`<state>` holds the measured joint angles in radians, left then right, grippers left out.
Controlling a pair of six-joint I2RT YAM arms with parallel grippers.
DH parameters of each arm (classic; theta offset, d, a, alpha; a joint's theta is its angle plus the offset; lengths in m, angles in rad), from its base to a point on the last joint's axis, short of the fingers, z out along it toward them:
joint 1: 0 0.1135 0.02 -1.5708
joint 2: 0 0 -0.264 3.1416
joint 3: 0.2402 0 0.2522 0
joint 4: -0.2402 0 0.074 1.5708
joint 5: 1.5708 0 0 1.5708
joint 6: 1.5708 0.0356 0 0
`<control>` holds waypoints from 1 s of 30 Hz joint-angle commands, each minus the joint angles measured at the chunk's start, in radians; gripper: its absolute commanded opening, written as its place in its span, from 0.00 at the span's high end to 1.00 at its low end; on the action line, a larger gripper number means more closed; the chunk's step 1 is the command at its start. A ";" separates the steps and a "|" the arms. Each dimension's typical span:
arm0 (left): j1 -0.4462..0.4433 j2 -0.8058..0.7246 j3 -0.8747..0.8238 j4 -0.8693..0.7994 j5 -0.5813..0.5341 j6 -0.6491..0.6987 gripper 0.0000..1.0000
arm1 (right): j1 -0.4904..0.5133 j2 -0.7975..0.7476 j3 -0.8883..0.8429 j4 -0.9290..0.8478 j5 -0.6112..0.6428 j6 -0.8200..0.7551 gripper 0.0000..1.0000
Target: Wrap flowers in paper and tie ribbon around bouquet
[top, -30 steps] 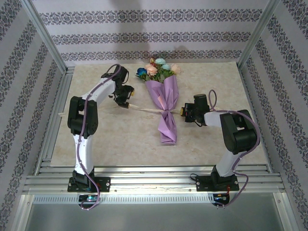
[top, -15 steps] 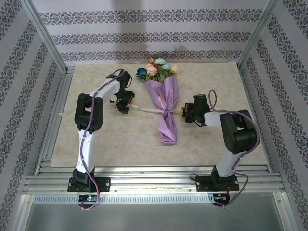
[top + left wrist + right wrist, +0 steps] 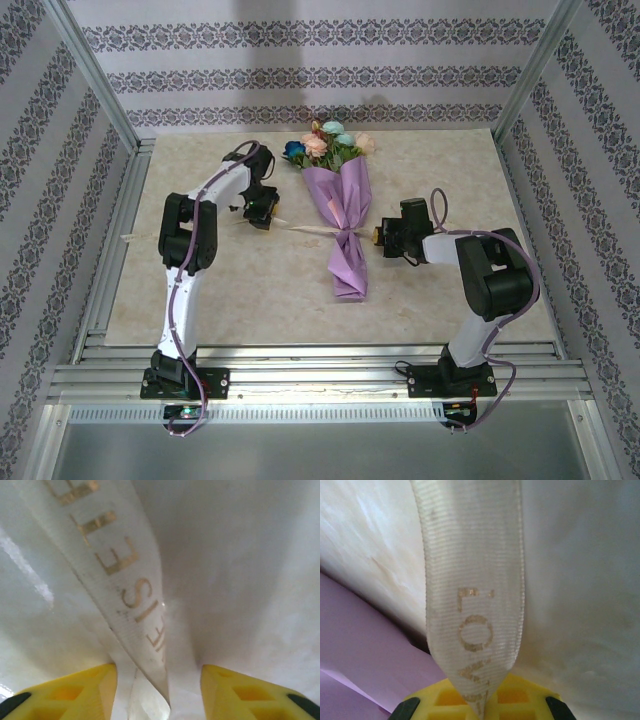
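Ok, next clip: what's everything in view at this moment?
bouquet: one, lilac paper cone with mixed blooms, mid-table, blooms at far end
ribbon: one, cream with gold lettering, round the bouquet's waist, ends out to both sides
table: one, pale marbled, under everything
walls: three, grey-patterned stripes, around the table
rails: silver, near edge
left arm, right arm: white and black, based at near edge
left tool: yellow fingers, open, astride the ribbon
right tool: yellow fingers, shut on the ribbon
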<state>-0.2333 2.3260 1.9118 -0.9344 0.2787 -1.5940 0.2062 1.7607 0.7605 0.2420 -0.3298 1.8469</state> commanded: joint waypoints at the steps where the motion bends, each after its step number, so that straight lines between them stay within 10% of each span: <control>1: -0.012 0.034 -0.030 0.036 0.036 -0.017 0.60 | 0.011 -0.012 -0.004 -0.025 0.005 -0.019 1.00; 6: -0.030 -0.003 -0.079 0.187 0.114 -0.032 1.00 | 0.016 -0.012 0.012 -0.052 -0.017 -0.043 1.00; 8: -0.043 -0.054 -0.102 0.248 0.133 -0.035 1.00 | 0.012 -0.024 0.034 -0.101 -0.037 -0.086 1.00; 15: -0.098 -0.353 -0.345 0.629 0.189 -0.188 1.00 | -0.087 -0.153 0.285 -0.701 0.056 -0.611 0.53; 23: -0.104 -0.575 -0.577 0.905 0.147 -0.373 1.00 | -0.313 -0.117 0.500 -0.924 0.178 -1.032 0.55; 30: -0.120 -0.587 -0.609 0.993 0.200 -0.447 1.00 | -0.338 0.210 0.840 -1.113 0.212 -1.307 0.59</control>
<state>-0.3416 1.7336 1.3125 -0.0341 0.4534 -1.9720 -0.1459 1.8736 1.5082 -0.7116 -0.1658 0.7338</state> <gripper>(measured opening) 0.046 0.412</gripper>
